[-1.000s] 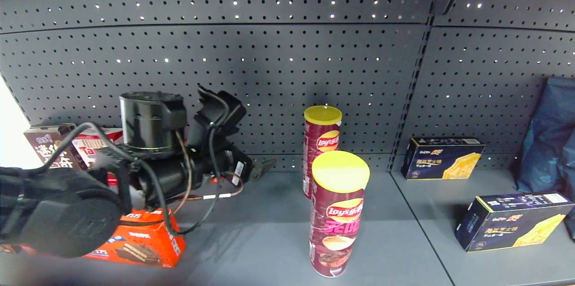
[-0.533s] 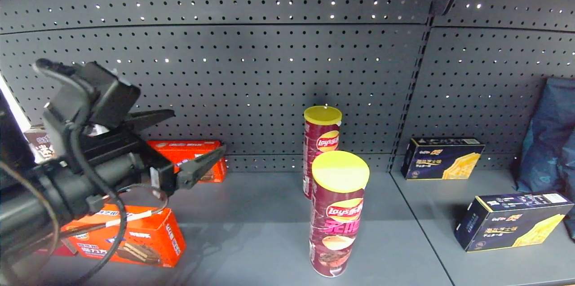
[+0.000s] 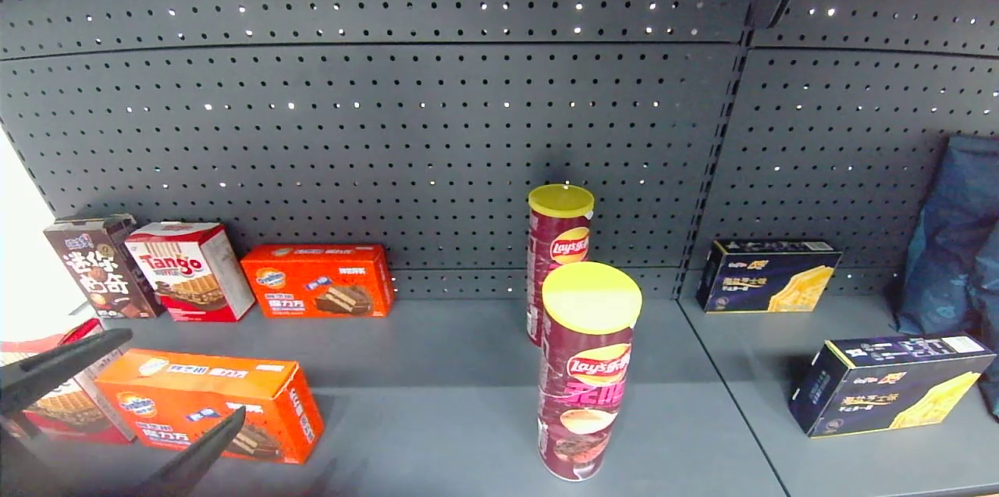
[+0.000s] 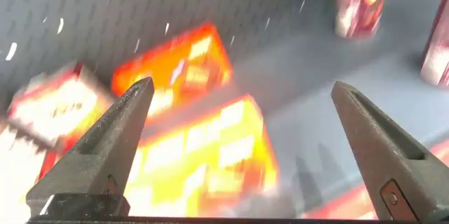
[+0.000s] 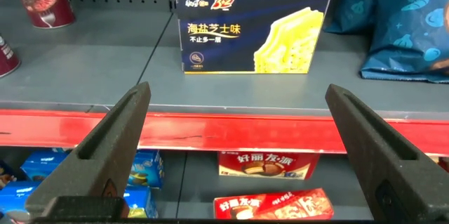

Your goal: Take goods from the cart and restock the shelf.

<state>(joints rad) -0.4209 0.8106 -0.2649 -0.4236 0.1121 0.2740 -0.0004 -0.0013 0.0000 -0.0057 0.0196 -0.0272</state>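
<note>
At the shelf's left front corner, my left gripper [image 3: 186,372] hangs with its fingers spread wide and nothing between them, close to the front orange box [image 3: 257,395]. That box lies flat on the shelf [image 3: 453,403], with a second orange box [image 3: 320,280] behind it against the pegboard [image 3: 390,130]. My right gripper [image 5: 238,89] hovers low before the shelf's red front edge [image 5: 210,134], fingers likewise spread and empty, facing a dark blue box [image 5: 249,27]. Judged step: fetch the next item from the cart. To do this well, I should draw the left fingers straight back, clear of the box's near corner, and keep them parted for the next grasp. Open room lies on the bare board between the orange boxes and the front chip can [image 3: 587,372]. This tall can stands near the shelf's edge and would likely topple if brushed.
</note>
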